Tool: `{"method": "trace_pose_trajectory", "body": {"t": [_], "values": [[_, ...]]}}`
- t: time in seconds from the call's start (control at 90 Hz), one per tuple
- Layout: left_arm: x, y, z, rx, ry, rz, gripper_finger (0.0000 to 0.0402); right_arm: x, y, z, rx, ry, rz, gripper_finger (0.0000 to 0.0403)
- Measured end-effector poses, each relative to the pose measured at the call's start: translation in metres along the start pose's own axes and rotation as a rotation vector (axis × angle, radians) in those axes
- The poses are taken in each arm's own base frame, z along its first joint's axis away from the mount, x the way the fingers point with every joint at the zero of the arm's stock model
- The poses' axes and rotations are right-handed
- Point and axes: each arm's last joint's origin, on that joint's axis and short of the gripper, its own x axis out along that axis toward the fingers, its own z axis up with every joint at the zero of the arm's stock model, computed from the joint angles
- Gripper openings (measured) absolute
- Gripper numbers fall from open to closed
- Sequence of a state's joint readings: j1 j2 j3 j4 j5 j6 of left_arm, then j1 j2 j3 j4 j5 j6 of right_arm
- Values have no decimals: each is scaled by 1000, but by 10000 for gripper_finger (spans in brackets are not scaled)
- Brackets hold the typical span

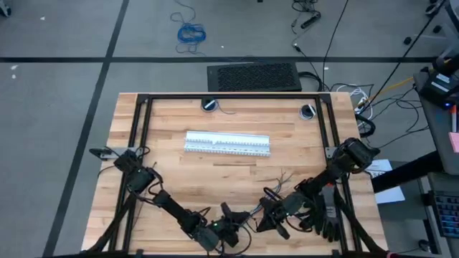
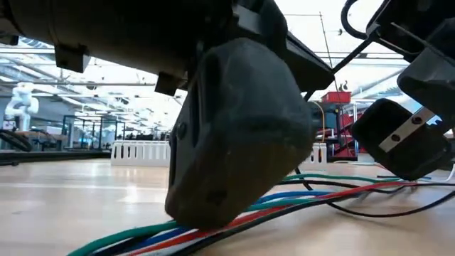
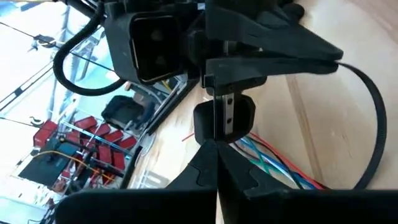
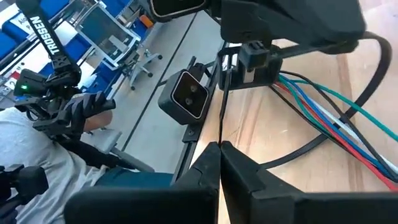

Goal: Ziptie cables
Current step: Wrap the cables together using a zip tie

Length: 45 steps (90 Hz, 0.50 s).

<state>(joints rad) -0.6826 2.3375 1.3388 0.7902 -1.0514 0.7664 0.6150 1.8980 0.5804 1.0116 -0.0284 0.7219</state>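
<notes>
While both arms meet at the table's near edge, the left gripper (image 3: 217,163) and right gripper (image 4: 219,163) each pinch a ziptie (image 3: 373,112) looped round the cables (image 4: 339,121).

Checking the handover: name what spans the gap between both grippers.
A thin dark ziptie runs straight from right gripper to left gripper; right wrist view shows it.

From overhead, both hands sit against the picture's lower edge, the left hand (image 1: 233,228) and right hand (image 1: 264,218) too small and dark to show what passes between them. In the low view a dark hand housing (image 2: 238,128) fills the middle, the coloured wires (image 2: 213,226) showing on both sides of it. The ziptie (image 3: 373,118) loops just inside the left wrist picture's edge.
</notes>
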Motion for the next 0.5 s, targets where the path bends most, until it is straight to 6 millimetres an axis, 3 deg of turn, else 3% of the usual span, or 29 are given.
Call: {"method": "trace_pose_trajectory", "body": {"t": [0.5], "values": [[0,-2,0,3,-9,-21,0,0,-4,3,-3,-5,-15,0]]}}
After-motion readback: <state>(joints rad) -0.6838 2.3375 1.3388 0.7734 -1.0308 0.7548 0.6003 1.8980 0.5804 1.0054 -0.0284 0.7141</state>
